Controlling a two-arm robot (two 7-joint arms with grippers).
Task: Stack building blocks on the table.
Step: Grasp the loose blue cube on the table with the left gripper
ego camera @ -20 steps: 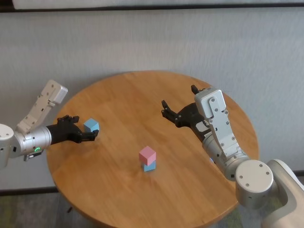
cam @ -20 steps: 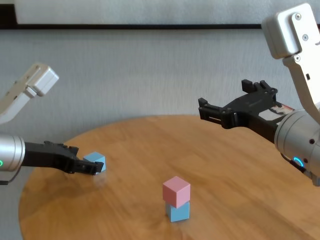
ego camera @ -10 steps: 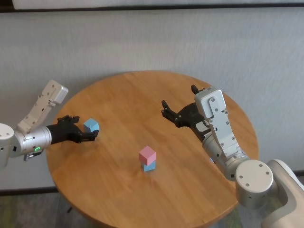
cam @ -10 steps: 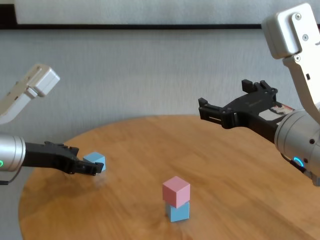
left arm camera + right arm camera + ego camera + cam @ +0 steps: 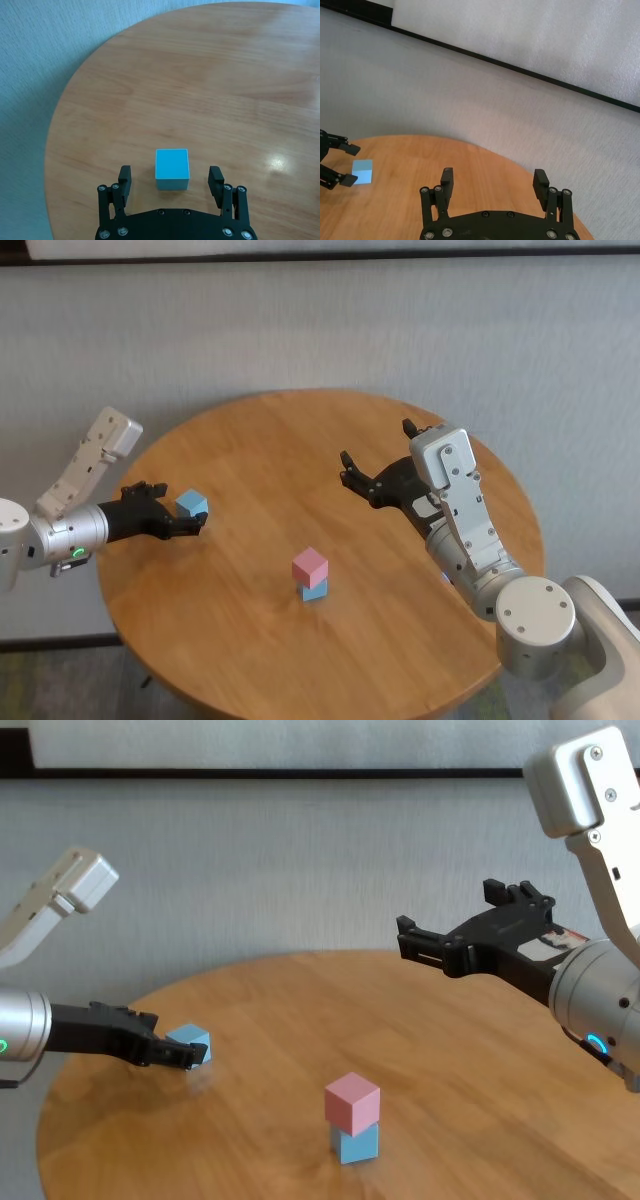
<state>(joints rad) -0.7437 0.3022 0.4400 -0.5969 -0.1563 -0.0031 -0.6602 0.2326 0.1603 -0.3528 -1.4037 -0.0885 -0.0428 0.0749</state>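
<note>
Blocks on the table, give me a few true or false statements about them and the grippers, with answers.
1. The pink block sits on a blue block. True.
2. The left gripper is shut on the loose blue block. False: its fingers stand open on either side of that block, with gaps showing.
3. The right gripper holds a block. False: it is open and empty, above the table.
4. All three blocks are stacked. False: only two are; the third lies alone near the table's left edge.
5. The loose block rests on the table. True.
</note>
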